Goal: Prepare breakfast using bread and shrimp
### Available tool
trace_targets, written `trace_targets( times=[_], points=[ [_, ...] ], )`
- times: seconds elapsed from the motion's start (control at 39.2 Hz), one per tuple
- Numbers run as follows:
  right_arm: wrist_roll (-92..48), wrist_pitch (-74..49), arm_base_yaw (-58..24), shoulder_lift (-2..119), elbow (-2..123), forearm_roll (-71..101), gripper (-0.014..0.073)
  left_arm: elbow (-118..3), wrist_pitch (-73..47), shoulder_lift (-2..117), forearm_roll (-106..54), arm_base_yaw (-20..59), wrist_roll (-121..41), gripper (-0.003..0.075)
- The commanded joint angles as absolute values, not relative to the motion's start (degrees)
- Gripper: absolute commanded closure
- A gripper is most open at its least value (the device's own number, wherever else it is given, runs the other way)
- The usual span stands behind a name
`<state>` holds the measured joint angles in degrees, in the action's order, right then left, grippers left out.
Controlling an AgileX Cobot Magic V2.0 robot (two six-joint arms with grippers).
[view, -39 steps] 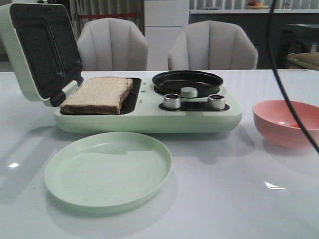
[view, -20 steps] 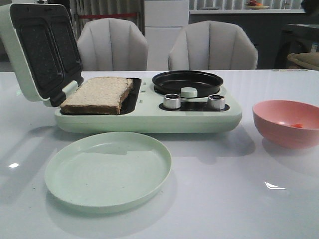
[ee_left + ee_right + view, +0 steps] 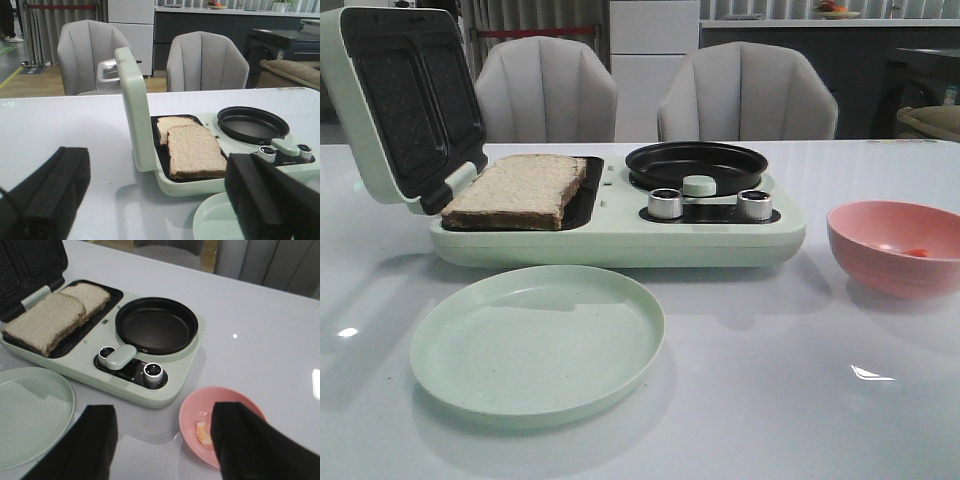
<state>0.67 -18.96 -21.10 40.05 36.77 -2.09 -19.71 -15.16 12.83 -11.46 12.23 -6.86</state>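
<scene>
Bread [image 3: 52, 315] lies in the sandwich maker [image 3: 170, 390]; both grippers [image 3: 150, 195] [image 3: 170, 445] gape, holding nothing.

Far slice of tan, dark-crusted bread [image 3: 173, 124] partly hidden behind the near slice, round pale green plate [image 3: 214, 223] cut off by the frame edge, small orange-pink shrimp [image 3: 917, 252] too small to make out

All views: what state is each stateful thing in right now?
Pale green sandwich maker lid: open, propped upright.
Two tan bread slices: lying overlapped on the dark plate.
Black round pan: empty.
Pale green round plate: empty.
Pink bowl: holds orange shrimp.
Left gripper: open.
Right gripper: open.
</scene>
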Motion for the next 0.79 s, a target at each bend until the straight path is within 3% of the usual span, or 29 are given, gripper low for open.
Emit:
trace_targets(
  times=[0.0, 0.49, 0.77],
  points=[
    [0.83, -9.78, -22.19, 35.92, 34.04, -2.52, 0.0116, -21.28, -10.37, 13.34, -12.23, 12.21, -6.75, 0.0116],
    [0.83, -4.84, -24.34, 14.93, 17.62, -2.46, 0.0123, -21.28, -10.37, 13.34, -12.23, 12.21, -6.75, 0.0116],
    [0.83, -0.37, -24.34, 13.51, 12.92, -2.46, 0.0123, -21.28, -10.37, 13.34, -12.23, 12.21, -6.75, 0.0116]
  ],
)
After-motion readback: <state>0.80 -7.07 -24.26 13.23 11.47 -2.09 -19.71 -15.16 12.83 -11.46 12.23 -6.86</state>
